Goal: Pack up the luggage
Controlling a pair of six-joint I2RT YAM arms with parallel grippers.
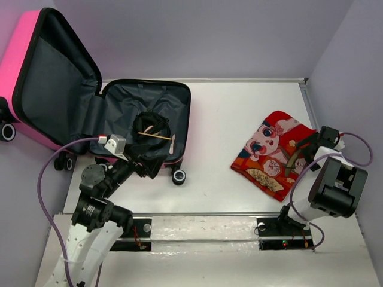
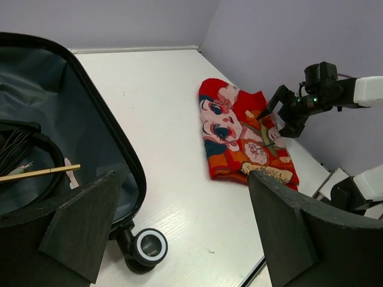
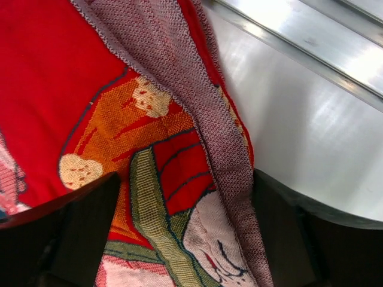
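While both sets of jaws gape, the right pair straddles the red cloth (image 1: 272, 152) near the desk's (image 1: 239, 107) right edge, seemingly about to pinch it for the open luggage (image 1: 122, 101).

The small hot-pink hard-shell suitcase (image 1: 24, 60), lined in dark grey fabric, is lying wide open at the far left, its lid standing tilted upward, its black wheels (image 1: 179, 177) sitting along its near side.

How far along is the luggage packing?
Done: the luggage is open, with a black cord bundle and a wooden stick inside. In hand: the right gripper, open, sits over the edge of the red cloth, not gripping yet. The left gripper is open above the luggage's near rim. Remaining: cloth in, lid closed.
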